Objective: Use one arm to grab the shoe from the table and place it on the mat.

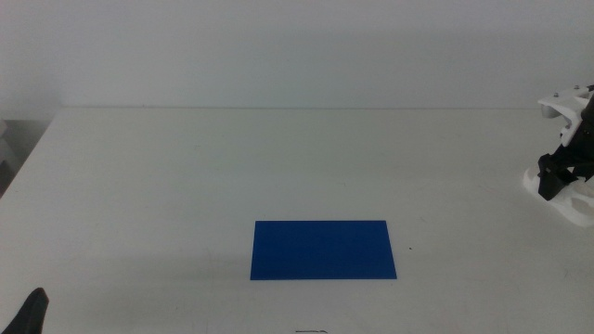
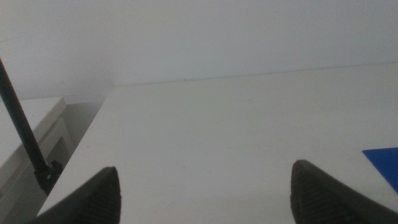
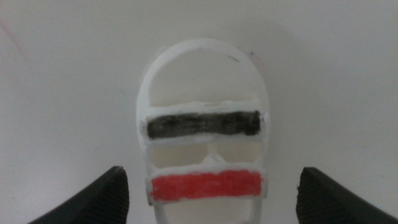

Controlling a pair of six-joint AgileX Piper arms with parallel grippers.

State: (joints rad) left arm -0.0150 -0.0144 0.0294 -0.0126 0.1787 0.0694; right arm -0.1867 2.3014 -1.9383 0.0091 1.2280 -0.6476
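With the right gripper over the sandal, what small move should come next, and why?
Probably lower the right gripper and close on the shoe: its open jaws straddle the shoe, not yet gripping. The mat lies bare.

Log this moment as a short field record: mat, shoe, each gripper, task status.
mat: dark blue mat lies flat on the white table, nothing on it
shoe: white shoe at the table's right edge, between the right gripper's open jaws
right gripper: right gripper over the shoe, not closed on it
left gripper: left gripper open, waiting at the near left corner
status: shoe not yet on mat
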